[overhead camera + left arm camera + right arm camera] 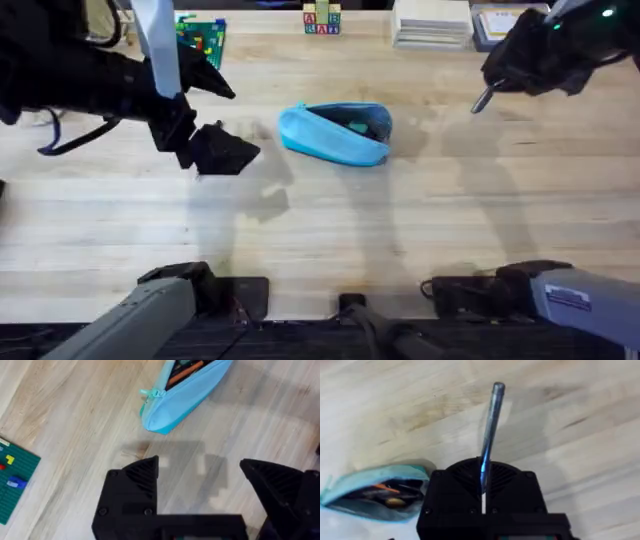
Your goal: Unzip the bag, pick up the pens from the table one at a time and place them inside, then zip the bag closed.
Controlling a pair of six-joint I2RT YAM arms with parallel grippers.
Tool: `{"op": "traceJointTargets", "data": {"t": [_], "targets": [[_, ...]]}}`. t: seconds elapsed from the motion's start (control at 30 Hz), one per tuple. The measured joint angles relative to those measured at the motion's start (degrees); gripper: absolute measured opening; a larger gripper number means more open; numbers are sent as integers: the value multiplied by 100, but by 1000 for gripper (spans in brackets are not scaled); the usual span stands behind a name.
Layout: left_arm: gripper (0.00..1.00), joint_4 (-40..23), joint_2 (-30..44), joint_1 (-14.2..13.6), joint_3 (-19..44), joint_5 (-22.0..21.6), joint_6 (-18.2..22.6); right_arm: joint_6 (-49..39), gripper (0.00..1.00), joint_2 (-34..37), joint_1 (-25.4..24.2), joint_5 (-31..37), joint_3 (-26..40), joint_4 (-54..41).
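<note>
Right pincer (484, 487) clamped on 1 pen (489, 435), raised above the tabletop (400, 250) to the right of the bag (335, 132). Bag lying mid-tabletop, unzipped, mouth gaping, long axis running left to right, orange items visible inside. Pen tip slanting down toward the bag's side. Left pincer (200, 472) spread wide and empty, hovering just left of the bag, zipper pull (152, 393) facing it. Likely next: carrying the pen leftward over the opening.

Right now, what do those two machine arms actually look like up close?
Both arms are mostly matte black. Each end effector, left and right, has two chunky black plastic fingers with ribbed inner faces. Grey housings with a white label sit at the bases, and a dark cable loops beside the left arm.
</note>
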Motion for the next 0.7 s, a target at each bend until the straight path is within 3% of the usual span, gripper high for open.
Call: {"op": "traceJointTargets", "data": {"t": [0.4, 0.5, 0.53, 0.7], "targets": [[993, 0, 0, 0, 0, 0, 0, -3332, 33, -378, 126, -2, 89, 124], [993, -1, -2, 0, 0, 0, 0, -3975, 33, -376, 273, 0, 89, 166], [993, 0, 0, 0, 0, 0, 0, -4588, 33, -376, 470, -2, 89, 173], [993, 0, 0, 0, 0, 0, -2, -5479, 33, -376, 865, 1, 89, 173]]}}
